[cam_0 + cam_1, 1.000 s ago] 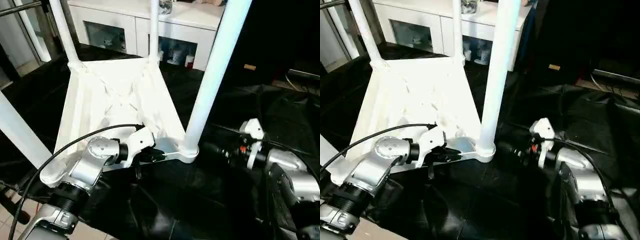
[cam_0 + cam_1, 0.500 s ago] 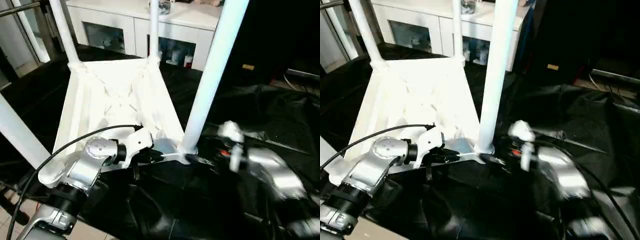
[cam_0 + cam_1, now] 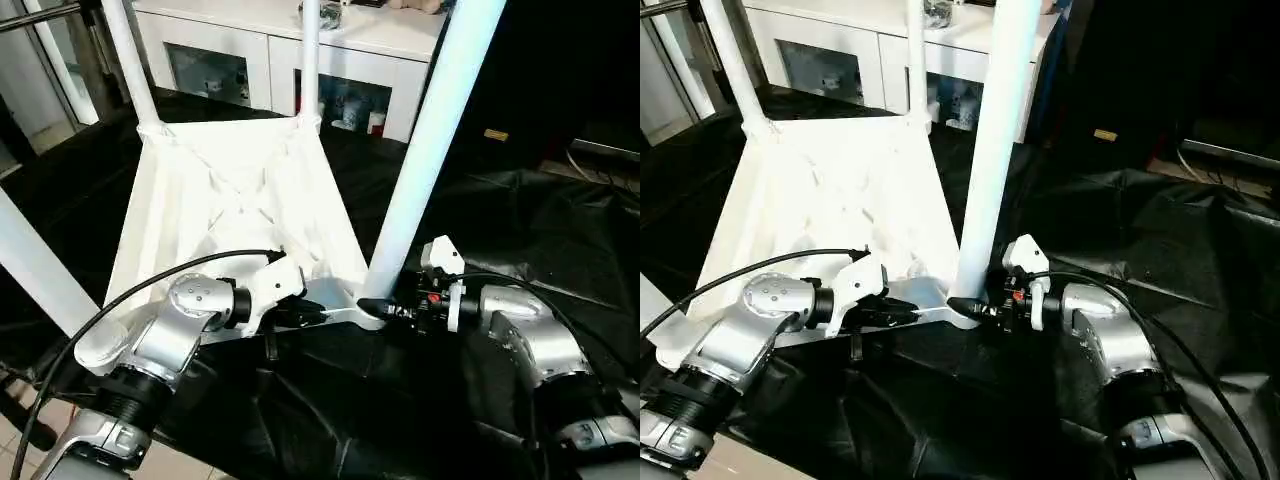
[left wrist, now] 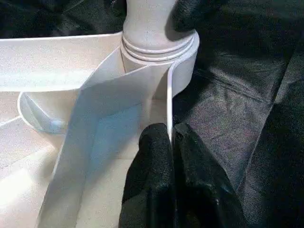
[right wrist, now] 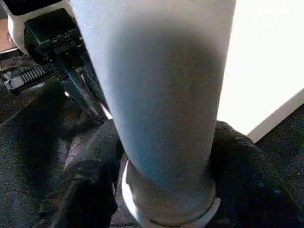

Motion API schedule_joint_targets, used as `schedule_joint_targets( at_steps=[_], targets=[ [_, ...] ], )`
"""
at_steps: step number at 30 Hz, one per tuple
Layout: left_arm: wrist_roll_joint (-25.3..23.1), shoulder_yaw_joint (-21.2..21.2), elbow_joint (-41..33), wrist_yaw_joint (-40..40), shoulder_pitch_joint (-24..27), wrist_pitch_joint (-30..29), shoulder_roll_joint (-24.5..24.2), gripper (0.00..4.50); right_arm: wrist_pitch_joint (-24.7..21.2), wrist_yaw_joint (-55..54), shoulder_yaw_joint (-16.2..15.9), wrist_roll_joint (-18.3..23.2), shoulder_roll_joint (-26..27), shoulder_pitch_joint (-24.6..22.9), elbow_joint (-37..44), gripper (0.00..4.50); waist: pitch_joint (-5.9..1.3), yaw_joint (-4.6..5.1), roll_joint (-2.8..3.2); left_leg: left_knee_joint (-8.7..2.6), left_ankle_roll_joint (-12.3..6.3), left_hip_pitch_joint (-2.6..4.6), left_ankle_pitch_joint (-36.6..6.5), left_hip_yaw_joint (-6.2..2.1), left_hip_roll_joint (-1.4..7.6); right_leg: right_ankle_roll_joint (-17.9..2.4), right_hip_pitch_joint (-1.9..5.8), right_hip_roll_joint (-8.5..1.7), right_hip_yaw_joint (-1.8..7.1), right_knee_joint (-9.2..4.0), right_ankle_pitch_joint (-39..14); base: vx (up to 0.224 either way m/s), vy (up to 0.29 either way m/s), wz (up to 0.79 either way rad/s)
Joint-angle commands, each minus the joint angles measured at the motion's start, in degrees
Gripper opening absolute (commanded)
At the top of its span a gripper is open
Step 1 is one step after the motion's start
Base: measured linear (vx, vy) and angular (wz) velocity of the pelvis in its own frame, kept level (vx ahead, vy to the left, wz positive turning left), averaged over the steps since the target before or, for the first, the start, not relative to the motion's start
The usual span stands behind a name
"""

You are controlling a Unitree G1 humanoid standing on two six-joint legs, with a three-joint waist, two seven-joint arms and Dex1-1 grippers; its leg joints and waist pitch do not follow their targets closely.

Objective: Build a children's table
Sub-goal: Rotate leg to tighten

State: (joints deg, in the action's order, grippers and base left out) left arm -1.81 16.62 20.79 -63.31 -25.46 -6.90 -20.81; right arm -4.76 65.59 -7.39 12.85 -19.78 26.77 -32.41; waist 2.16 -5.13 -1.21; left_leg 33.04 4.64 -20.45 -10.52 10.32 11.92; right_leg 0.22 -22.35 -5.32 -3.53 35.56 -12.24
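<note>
Left tool point(image 3: 318, 312) is pinched on the thin upright rim of the children's table point(image 3: 230, 215), its two black fingers point(image 4: 156, 161) pressed to either side of that wall just beside the near corner socket point(image 4: 159, 47). Right tool point(image 3: 975, 308) sits at the foot of the near leg point(image 3: 425, 150), one black finger point(image 5: 95, 180) on each side of the tube where it enters the socket; whether those fingers press the tube or only flank it I cannot tell.

Seen from the head, the table lies upside down on black sheeting point(image 3: 520, 220) and takes up the picture from the centre out to 10 o'clock, ribbed underside up. Four round legs rise from its corners: the near one runs up to 1 o'clock, two far ones point(image 3: 128, 60) point(image 3: 310, 55) stand toward 11 and 12 o'clock, and another point(image 3: 35, 265) crosses at 9 o'clock.

Behind, at 12 o'clock, stands a white cabinet point(image 3: 280, 55) with glass doors; small items show dimly through the glass, too blurred to name.
</note>
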Motion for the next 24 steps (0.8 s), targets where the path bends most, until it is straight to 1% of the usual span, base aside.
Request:
schedule_joint_targets(
  at_steps=[1, 2, 4, 5, 8, 9, 10, 11, 12, 14, 15, 16, 17, 18, 19, 20, 21, 22, 23, 24],
  targets=[
    [1.6, 0.6, 0.0, -0.7, 0.9, 0.9, 0.6, 0.00, 0.7, 0.6, -0.7, -0.6, 0.2, 0.9, -1.2, 2.61, -3.23, -0.02, -0.88, -3.01, -5.25, 0.13, -5.6, 0.15, 1.23, -14.6, 2.64, -2.61, 2.22, -3.35, -1.7, 0.000, 0.000, 0.00],
    [1.6, 0.6, 0.0, -0.7, 0.9, 0.9, 0.6, 0.00, 0.9, 0.6, -0.7, -0.7, 0.3, 0.9, -1.4, 2.43, -3.24, -0.02, -0.83, -3.02, -5.20, 0.11, -5.7, 0.14, 1.23, -14.6, 2.66, -2.62, 2.22, -3.32, -1.6, 0.000, 0.000, 0.00],
    [1.5, 0.4, 0.1, -0.1, 0.8, 0.5, 0.7, 0.00, 1.2, 0.5, -0.6, -0.8, 0.5, 1.1, -1.9, 2.35, -3.23, 0.01, -0.76, -3.03, -5.06, 0.16, -6.0, 0.14, 1.23, -14.8, 2.62, -2.52, 2.20, -3.33, -1.5, 0.000, 0.000, 0.00],
    [1.3, 0.2, 0.3, 0.6, 0.7, 0.3, 0.9, 0.00, 1.1, 0.3, -0.5, -0.8, 0.7, 0.8, -1.7, 2.35, -3.21, -0.03, -0.63, -3.07, -4.93, 0.15, -6.1, 0.10, 1.25, -14.7, 2.63, -2.57, 2.21, -3.36, -1.7, 0.000, 0.000, 0.00],
    [0.7, -0.4, 1.2, 3.6, -0.2, -0.6, 2.1, 0.00, 0.5, -1.5, -0.3, -0.5, 1.4, -1.3, -0.2, 2.07, -3.11, 0.01, -0.69, -3.15, -4.45, 0.21, -7.3, 0.11, 1.26, -14.5, 2.60, -2.52, 2.24, -3.54, -2.8, 0.000, 0.000, 0.00],
    [0.5, -0.6, 1.4, 4.5, -0.5, -0.9, 2.5, 0.00, 0.3, -2.3, -0.2, -0.6, 1.7, -2.1, 0.2, 2.06, -2.94, -0.04, -0.62, -3.31, -3.74, 0.33, -8.9, 0.08, 1.29, -13.8, 2.48, -2.59, 2.30, -3.88, -5.4, 0.000, 0.000, 0.00],
    [0.4, -0.9, 1.6, 5.7, -0.8, -1.4, 3.1, 0.00, 0.0, -3.3, -0.1, -0.5, 2.2, -3.0, 0.8, 2.06, -2.91, -0.01, -0.63, -3.32, -3.53, 0.28, -9.1, 0.06, 1.24, -13.4, 2.51, -2.57, 2.34, -3.93, -5.9, 0.000, 0.000, 0.00],
    [0.4, -0.9, 1.6, 5.7, -0.8, -1.4, 3.1, 0.00, 0.0, -3.3, -0.1, -0.5, 2.2, -3.0, 0.8, 2.05, -2.85, -0.13, -0.62, -3.43, -3.29, 0.44, -9.6, 0.06, 1.33, -13.1, 2.44, -2.59, 2.35, -4.11, -6.9, 0.000, 0.000, 0.00],
    [0.2, -1.1, 1.8, 6.9, -1.1, -1.9, 3.8, 0.00, -0.5, -4.9, -0.1, -0.7, 2.8, -4.1, 1.6, 2.02, -2.85, 0.01, -0.66, -3.53, -2.86, 0.32, -9.9, -0.01, 1.29, -12.7, 2.50, -2.60, 2.38, -4.16, -7.9, 0.000, 0.000, 0.00],
    [-0.7, -1.2, 2.7, 10.1, -1.9, -2.7, 5.4, 0.00, -0.5, -10.0, -0.1, -2.0, 4.7, -6.5, 2.8, 2.00, -2.65, 0.13, -0.44, -3.76, -2.14, 0.38, -11.4, -0.07, 1.24, -12.0, 2.39, -2.57, 2.41, -4.48, -10.3, 0.000, 0.000, 0.00],
    [-1.3, -1.2, 3.2, 11.8, -2.4, -3.1, 6.3, 0.00, -0.5, -13.4, 0.0, -2.9, 6.1, -7.5, 3.1, 1.99, -2.55, -0.05, -0.23, -3.79, -1.49, 0.92, -12.2, 0.06, 1.35, -11.5, 1.90, -2.61, 2.62, -4.80, -11.2, 0.000, 0.000, 0.00],
    [-2.0, -1.3, 4.4, 15.1, -3.2, -3.8, 8.2, 0.00, -0.7, -19.1, 0.1, -4.4, 8.4, -8.9, 3.3, 1.98, -2.57, 0.19, -0.36, -3.98, -0.82, 0.62, -12.9, -0.13, 1.24, -11.0, 2.24, -2.62, 2.59, -4.81, -12.6, 0.000, 0.000, 0.00],
    [-2.0, -1.3, 4.4, 15.1, -3.2, -3.8, 8.2, 0.00, -0.7, -19.1, 0.1, -4.4, 8.4, -8.9, 3.3, 1.97, -2.48, 0.22, -0.41, -4.11, -0.42, 0.59, -13.2, -0.12, 1.21, -10.4, 2.15, -2.54, 2.59, -4.96, -13.6, 0.000, 0.000, 0.00],
    [-2.5, -1.4, 5.1, 17.7, -3.9, -4.3, 9.9, 0.00, -1.2, -24.1, 0.2, -5.8, 10.3, -9.5, 3.2, 1.97, -2.44, 0.27, -0.56, -4.18, -0.09, 0.64, -14.5, -0.24, 1.12, -9.5, 2.11, -2.65, 2.55, -5.23, -16.5, 0.000, 0.000, 0.00],
    [-2.7, -1.4, 5.4, 19.2, -4.2, -4.8, 11.0, 0.00, -2.1, -27.5, 0.5, -6.5, 11.7, -9.6, 3.0, 1.97, -2.34, 0.37, -0.52, -4.30, 0.18, 0.58, -15.5, -0.30, 1.03, -8.3, 2.00, -2.67, 2.56, -5.60, -19.5, 0.000, 0.000, 0.00],
    [-2.7, -1.4, 5.4, 19.2, -4.2, -4.8, 11.0, 0.00, -2.2, -27.6, 0.5, -6.5, 11.8, -9.6, 3.0, 1.97, -2.33, 0.37, -0.45, -4.33, 0.35, 0.68, -16.0, -0.38, 1.07, -7.9, 1.88, -2.75, 2.60, -5.75, -20.8, 0.000, 0.000, 0.00],
    [-3.2, -1.2, 5.6, 21.3, -4.5, -5.3, 12.9, 0.00, -3.3, -31.8, 0.7, -7.0, 14.2, -10.0, 3.3, 1.97, -2.36, 0.44, -0.50, -4.41, 0.41, 0.73, -16.6, -0.37, 1.08, -7.2, 1.63, -2.71, 2.74, -5.95, -21.7, 0.000, 0.000, 0.00],
    [-3.5, -1.1, 5.6, 22.0, -4.5, -5.4, 13.6, 0.00, -3.1, -33.0, 0.5, -7.3, 15.1, -10.3, 3.7, 1.97, -2.36, 0.45, -0.42, -4.45, 0.54, 0.69, -16.7, -0.43, 1.08, -7.0, 1.62, -2.72, 2.74, -5.93, -21.8, 0.000, 0.000, 0.00],
    [-3.8, -0.8, 5.5, 22.5, -4.6, -5.5, 14.3, 0.00, -2.7, -34.2, 0.0, -8.0, 15.8, -10.4, 4.1, 1.97, -2.31, 0.47, -0.48, -4.50, 0.57, 0.62, -16.8, -0.46, 1.05, -6.7, 1.62, -2.66, 2.71, -6.02, -22.0, 0.000, 0.000, 0.00],
    [-4.2, -0.6, 5.5, 22.9, -4.5, -5.3, 14.9, 0.00, -2.5, -35.2, -0.2, -8.4, 16.6, -10.5, 4.6, 1.97, -2.37, 0.43, -0.71, -4.53, 0.44, 0.58, -17.0, -0.48, 1.02, -6.1, 1.65, -2.68, 2.71, -6.12, -22.5, 0.000, 0.000, 0.00]
  ],
)
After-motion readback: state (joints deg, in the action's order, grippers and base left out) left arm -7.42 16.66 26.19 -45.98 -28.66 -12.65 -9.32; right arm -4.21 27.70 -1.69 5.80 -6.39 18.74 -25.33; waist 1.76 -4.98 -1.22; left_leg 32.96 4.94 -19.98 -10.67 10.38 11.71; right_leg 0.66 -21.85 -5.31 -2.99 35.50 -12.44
